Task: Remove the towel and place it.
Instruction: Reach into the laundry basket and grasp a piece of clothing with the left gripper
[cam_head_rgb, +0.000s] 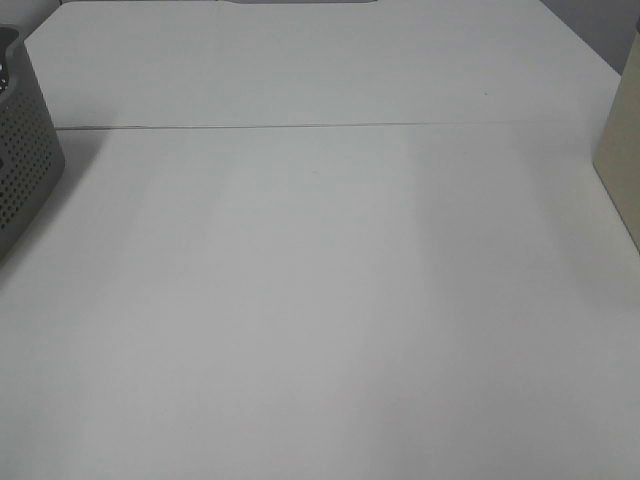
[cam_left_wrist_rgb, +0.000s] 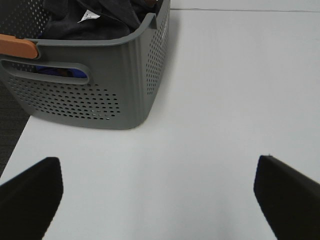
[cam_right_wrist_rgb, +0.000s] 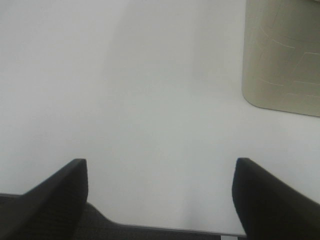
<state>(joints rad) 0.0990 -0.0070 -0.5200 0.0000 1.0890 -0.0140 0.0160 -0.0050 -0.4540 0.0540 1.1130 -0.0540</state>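
Note:
The dark towel (cam_left_wrist_rgb: 92, 20) lies bunched inside the grey perforated basket (cam_left_wrist_rgb: 100, 95), with a small white label (cam_left_wrist_rgb: 89, 15) showing on it. In the exterior high view only the basket's corner (cam_head_rgb: 25, 165) shows at the left edge, and neither arm is in sight there. My left gripper (cam_left_wrist_rgb: 162, 200) is open over bare white table, a short way in front of the basket, its black fingers (cam_left_wrist_rgb: 30, 192) spread wide and empty. Out over the table near its edge, my right gripper (cam_right_wrist_rgb: 160, 200) is open too, with nothing between its fingers (cam_right_wrist_rgb: 52, 197).
A beige container (cam_right_wrist_rgb: 282, 55) stands on the table ahead of the right gripper, also seen as a beige container (cam_head_rgb: 622, 160) at the right edge from above. An orange handle piece (cam_left_wrist_rgb: 17, 47) sits on the basket's rim. A seam (cam_head_rgb: 300, 127) crosses the white table.

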